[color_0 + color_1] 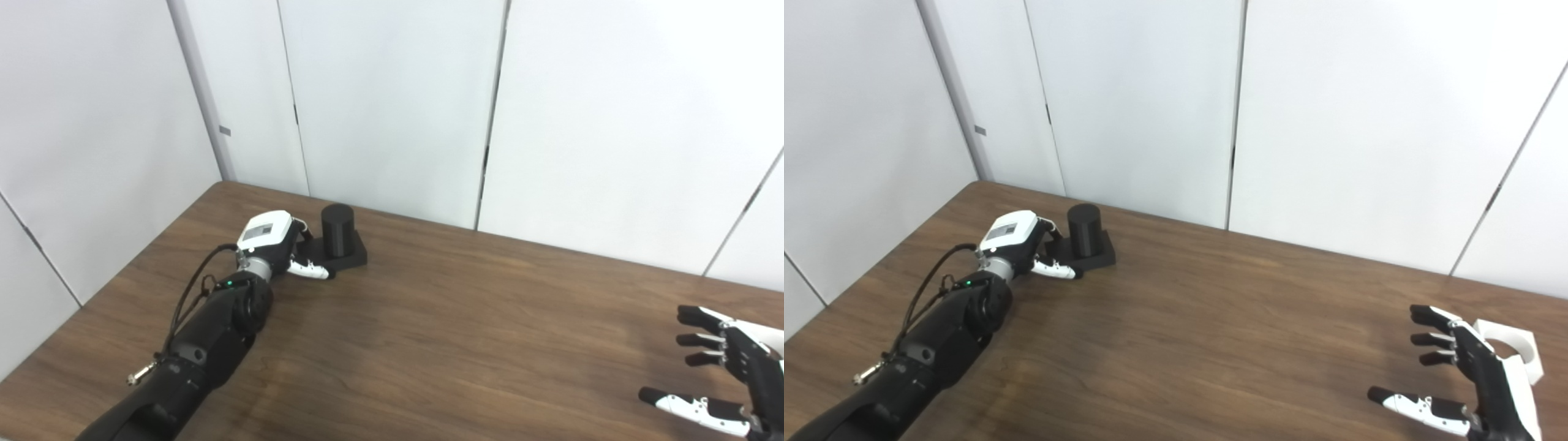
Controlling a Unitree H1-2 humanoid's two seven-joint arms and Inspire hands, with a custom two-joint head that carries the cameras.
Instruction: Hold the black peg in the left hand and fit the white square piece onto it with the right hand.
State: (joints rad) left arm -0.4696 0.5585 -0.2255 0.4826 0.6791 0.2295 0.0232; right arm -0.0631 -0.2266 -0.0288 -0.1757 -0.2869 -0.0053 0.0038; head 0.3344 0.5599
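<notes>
Near the tabletop's [1176, 318] far-left corner, the left hand [272, 242] touches the black peg [337, 229] base, grip unclear, while the spread, empty right hand [1470, 373] stays still beside the unlifted white square piece [1516, 349] at the right edge

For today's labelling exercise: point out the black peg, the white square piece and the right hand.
black peg [337, 229], left eye view, side of the upright cylinder.
white square piece [1528, 360], right eye view, its outer wall past the hand.
right hand [1476, 373], right eye view, back of the palm.
</notes>
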